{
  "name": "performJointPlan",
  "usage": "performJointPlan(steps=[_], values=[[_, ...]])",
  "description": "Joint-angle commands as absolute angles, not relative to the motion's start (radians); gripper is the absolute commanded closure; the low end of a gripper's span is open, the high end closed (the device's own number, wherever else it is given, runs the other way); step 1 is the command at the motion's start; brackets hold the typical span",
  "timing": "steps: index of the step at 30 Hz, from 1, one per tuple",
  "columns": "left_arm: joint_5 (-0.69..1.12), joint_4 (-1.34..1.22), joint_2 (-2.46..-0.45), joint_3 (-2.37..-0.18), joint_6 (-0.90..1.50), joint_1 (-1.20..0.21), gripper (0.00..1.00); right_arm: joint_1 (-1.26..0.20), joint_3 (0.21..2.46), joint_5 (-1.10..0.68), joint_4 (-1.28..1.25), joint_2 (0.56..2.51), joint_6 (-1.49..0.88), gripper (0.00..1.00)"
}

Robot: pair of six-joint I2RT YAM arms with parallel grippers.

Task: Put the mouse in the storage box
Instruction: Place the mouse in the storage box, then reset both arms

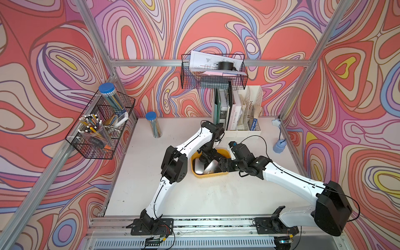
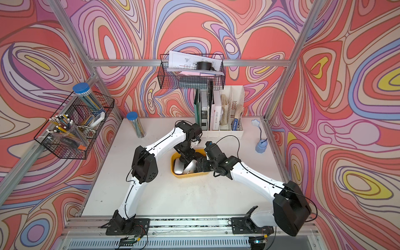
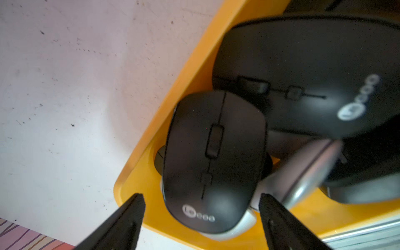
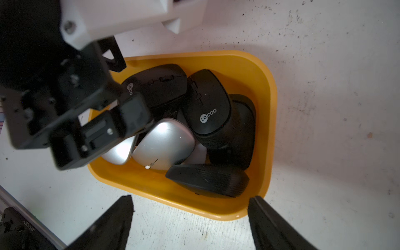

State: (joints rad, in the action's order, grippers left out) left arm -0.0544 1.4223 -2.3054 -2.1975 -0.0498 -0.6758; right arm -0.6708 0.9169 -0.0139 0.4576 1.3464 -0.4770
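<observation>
Left pincer [image 3: 200,197] is spread wide around the matte black plastic mouse [image 3: 214,160] in the shallow yellow-orange plastic tub [image 3: 194,65]; best lift straight up.

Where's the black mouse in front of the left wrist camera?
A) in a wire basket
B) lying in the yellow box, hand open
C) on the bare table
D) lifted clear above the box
B: in the left wrist view the black mouse lies inside the storage box atop a silver mouse, with the left hand spread open to either side of it.
</observation>
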Motion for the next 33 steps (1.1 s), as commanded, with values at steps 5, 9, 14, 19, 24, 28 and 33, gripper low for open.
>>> performJointPlan(steps=[5,9,14,19,24,28,33], values=[[-0.098,1.382,-2.195,-2.117,-0.058,-0.684,0.02,-0.672,0.941,0.015,0.47,1.344,-0.476,0.14],[-0.129,1.291,-2.055,-2.025,-0.041,-0.684,0.01,-0.67,0.966,0.049,0.502,1.345,-0.452,0.14],[-0.211,1.084,-1.792,-1.809,-0.006,-0.684,0.02,-0.659,1.017,0.167,0.535,1.326,-0.407,0.1],[-0.475,0.72,-1.508,-1.446,0.035,-0.68,0.02,-0.567,1.128,0.318,0.599,1.35,-0.357,0.04],[-0.455,0.595,-1.312,-1.27,0.099,-0.632,0.02,-0.402,1.263,0.448,0.668,1.432,-0.33,0.02],[-0.305,0.542,-1.193,-1.183,0.167,-0.522,0.02,-0.319,1.335,0.613,0.716,1.446,-0.3,0.02],[-0.143,0.356,-1.071,-1.005,0.144,-0.371,0.02,-0.27,1.302,0.508,0.633,1.416,-0.268,0.02]])
